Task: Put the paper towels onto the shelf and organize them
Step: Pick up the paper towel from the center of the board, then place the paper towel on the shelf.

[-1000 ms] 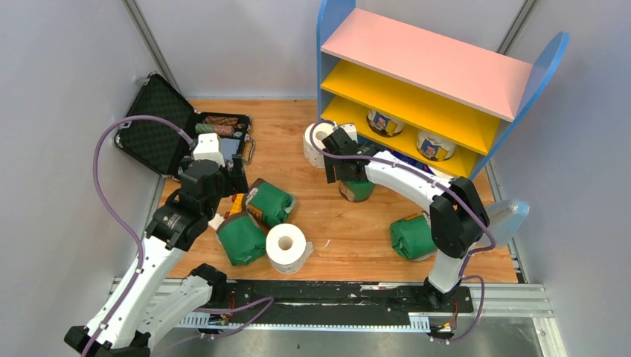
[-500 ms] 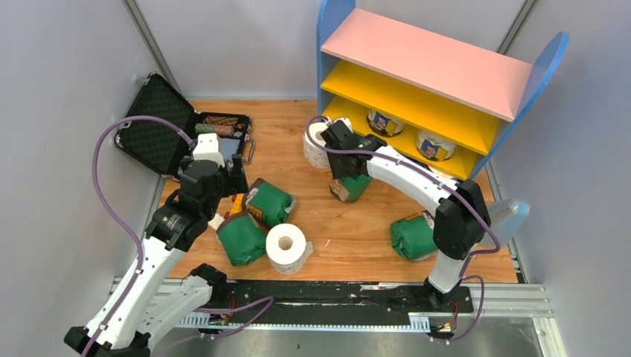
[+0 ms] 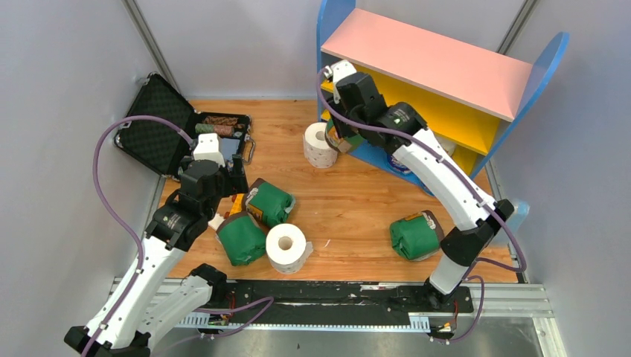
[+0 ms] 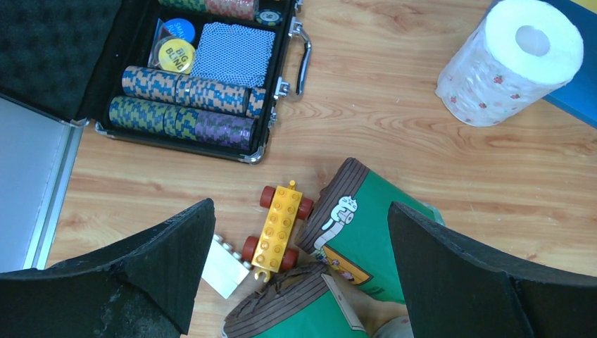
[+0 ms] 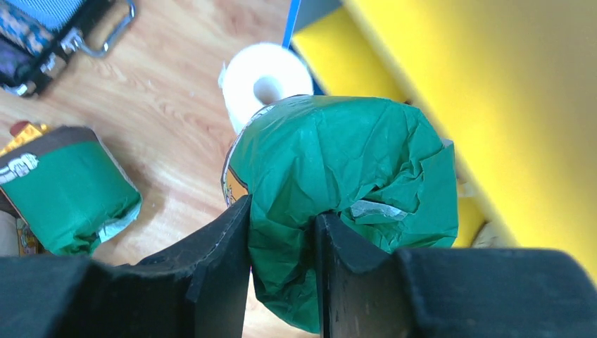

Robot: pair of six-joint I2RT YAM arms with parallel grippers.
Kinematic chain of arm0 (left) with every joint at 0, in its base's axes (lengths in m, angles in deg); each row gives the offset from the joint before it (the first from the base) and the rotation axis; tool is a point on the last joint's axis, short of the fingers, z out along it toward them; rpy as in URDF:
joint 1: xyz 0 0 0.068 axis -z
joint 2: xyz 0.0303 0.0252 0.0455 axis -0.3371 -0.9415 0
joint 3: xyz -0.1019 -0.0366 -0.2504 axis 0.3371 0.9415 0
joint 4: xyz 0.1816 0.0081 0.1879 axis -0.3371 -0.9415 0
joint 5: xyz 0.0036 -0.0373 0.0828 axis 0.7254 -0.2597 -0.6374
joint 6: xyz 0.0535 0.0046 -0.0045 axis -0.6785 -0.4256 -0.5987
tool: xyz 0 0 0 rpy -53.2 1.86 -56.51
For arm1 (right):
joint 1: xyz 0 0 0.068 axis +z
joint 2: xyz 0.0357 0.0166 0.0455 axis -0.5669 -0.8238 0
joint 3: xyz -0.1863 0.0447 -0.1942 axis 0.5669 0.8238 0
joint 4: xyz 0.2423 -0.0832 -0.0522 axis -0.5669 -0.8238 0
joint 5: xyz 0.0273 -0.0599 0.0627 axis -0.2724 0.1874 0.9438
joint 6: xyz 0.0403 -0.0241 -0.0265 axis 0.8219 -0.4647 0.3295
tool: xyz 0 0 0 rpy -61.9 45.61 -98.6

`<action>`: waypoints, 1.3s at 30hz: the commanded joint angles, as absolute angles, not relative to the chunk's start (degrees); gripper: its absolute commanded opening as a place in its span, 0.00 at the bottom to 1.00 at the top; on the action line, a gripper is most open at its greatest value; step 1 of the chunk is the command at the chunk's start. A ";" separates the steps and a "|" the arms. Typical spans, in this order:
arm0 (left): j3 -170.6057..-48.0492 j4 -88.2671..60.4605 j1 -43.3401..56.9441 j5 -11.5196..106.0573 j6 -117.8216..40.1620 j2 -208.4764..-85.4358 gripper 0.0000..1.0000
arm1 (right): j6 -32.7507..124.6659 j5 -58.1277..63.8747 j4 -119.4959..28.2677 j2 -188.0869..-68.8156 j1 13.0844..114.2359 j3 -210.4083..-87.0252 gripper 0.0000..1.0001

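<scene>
My right gripper (image 3: 346, 128) is shut on the crumpled end of a green-wrapped paper towel roll (image 3: 342, 139), holding it off the table at the left front of the shelf (image 3: 424, 59). In the right wrist view the fingers pinch the green wrap (image 5: 338, 162), with a yellow shelf board (image 5: 493, 84) just to the right. My left gripper (image 4: 299, 211) is open and empty above two green rolls (image 4: 373, 239) (image 4: 303, 310). A third green roll (image 3: 413, 236) lies at the right. A dotted white roll (image 3: 320, 145) stands near the shelf, and a bare white roll (image 3: 286, 247) stands near the front.
An open black case (image 3: 160, 134) of chips and cards lies at the back left. A yellow toy car (image 4: 279, 225) and a white block (image 4: 225, 267) sit beside the green rolls under my left gripper (image 3: 236, 177). Grey walls close in on both sides.
The right gripper closed on the green roll and lifted it from the table up and back to the shelf's left end. The left arm has not moved.
</scene>
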State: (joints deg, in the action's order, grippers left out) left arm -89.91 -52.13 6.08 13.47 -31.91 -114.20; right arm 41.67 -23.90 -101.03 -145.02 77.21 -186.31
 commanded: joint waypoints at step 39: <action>-89.88 -50.20 5.79 14.84 -32.70 -115.05 1.00 | 6.64 -28.95 -93.13 -150.89 68.10 -202.84 0.35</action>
